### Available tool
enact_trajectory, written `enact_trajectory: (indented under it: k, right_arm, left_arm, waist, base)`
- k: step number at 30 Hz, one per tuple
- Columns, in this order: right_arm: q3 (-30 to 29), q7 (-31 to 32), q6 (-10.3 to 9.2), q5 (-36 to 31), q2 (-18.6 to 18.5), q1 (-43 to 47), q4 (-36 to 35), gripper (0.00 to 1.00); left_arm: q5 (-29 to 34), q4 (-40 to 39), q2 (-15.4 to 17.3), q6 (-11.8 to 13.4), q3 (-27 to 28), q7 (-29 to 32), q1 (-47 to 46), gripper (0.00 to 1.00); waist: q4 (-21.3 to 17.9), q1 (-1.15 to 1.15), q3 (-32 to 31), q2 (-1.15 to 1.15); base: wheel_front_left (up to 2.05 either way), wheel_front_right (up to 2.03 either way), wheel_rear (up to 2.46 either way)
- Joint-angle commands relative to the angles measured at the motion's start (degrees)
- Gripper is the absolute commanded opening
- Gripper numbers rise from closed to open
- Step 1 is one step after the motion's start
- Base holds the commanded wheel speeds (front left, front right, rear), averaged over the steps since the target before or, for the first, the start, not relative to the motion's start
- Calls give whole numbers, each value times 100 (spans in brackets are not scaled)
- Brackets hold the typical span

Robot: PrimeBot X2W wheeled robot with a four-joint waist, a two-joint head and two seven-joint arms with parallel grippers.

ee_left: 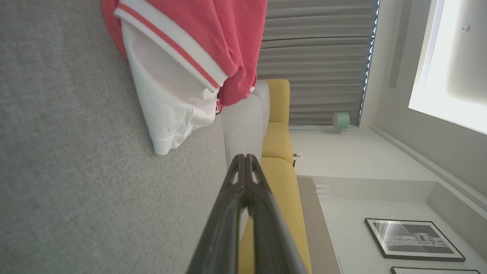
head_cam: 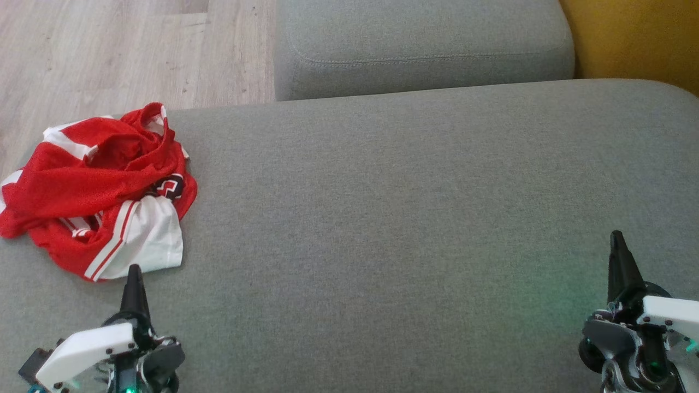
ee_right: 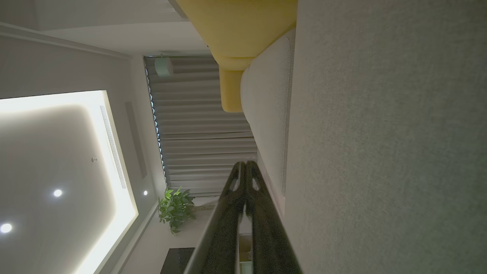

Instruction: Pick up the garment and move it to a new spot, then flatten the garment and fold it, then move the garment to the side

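Note:
The garment [head_cam: 98, 185] is a red and white jersey lying crumpled at the left end of a grey cushion [head_cam: 382, 218]. In the left wrist view the garment [ee_left: 182, 64] fills the top, its white part nearest the fingers. My left gripper [head_cam: 134, 270] is shut and empty, its tip just short of the garment's white hem. The same left gripper [ee_left: 245, 156] shows its two fingers pressed together. Far to the right, my right gripper [head_cam: 617, 236] is shut and empty above bare cushion. In its own wrist view the right gripper [ee_right: 245, 163] has both fingers touching.
A second grey cushion [head_cam: 420, 49] lies beyond the first. A yellow seat [head_cam: 633, 38] stands at the back right. Wooden floor [head_cam: 109, 54] shows past the cushion's far left edge. The cushion's middle and right are bare.

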Motion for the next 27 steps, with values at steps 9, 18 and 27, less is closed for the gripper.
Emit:
enact_trajectory:
  k: [9,18,27]
  right_arm:
    - [122,33,-4,-16,-28,-309,-212,0]
    - [122,33,-4,-16,-28,-309,-212,0]
    - [122,33,-4,-16,-28,-309,-212,0]
  left_arm:
    - [-32,-171,26,-40,227,18,-266,0]
    - [-32,-171,26,-40,227,18,-266,0]
    - [-32,-171,26,-40,227,18,-266,0]
  waist:
    - [0,0,0,0]
    - [0,0,0,0]
    - [0,0,0,0]
  base:
    - [0,0,0]
    - [0,0,0]
    - [0,0,0]
